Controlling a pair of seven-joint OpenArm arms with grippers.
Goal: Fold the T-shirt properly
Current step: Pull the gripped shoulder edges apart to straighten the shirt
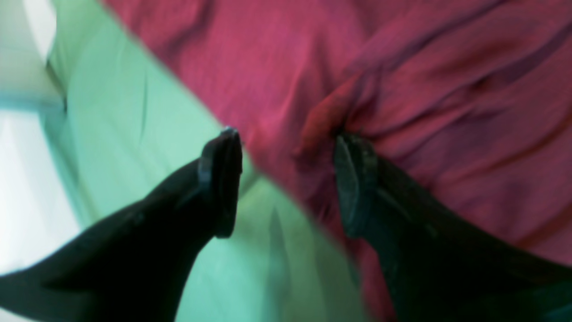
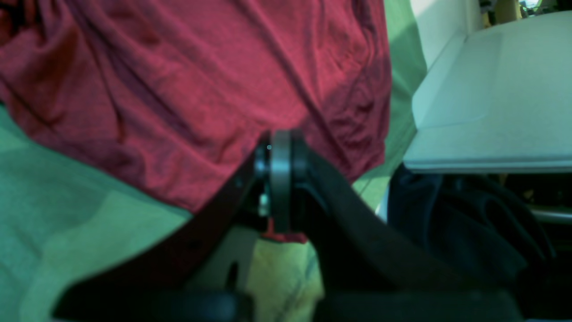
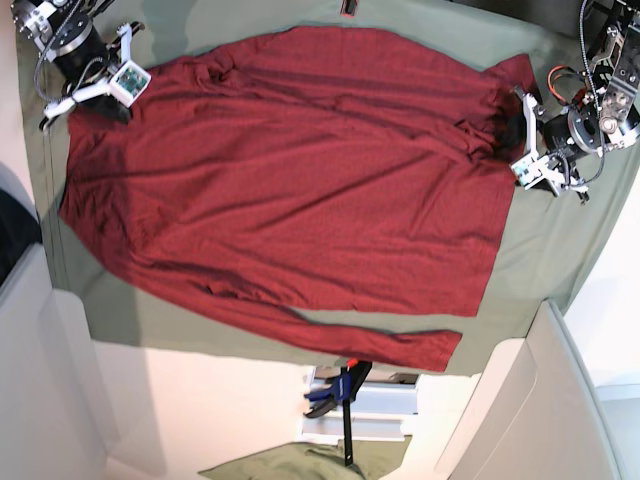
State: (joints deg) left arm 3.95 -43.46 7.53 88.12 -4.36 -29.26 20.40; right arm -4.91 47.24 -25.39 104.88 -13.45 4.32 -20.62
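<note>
Left gripper (image 1: pixel 286 183) spread wide, one finger (image 1: pixel 353 183) tucked against a bunched shirt (image 3: pixel 290 180) fold, nothing held. Right gripper (image 2: pixel 280 179) closed but empty just above the shirt's edge at the other end. Shirt itself lying spread, wrinkly, over the green sheet (image 3: pixel 560 240), one sleeve trailing along the near edge.
</note>
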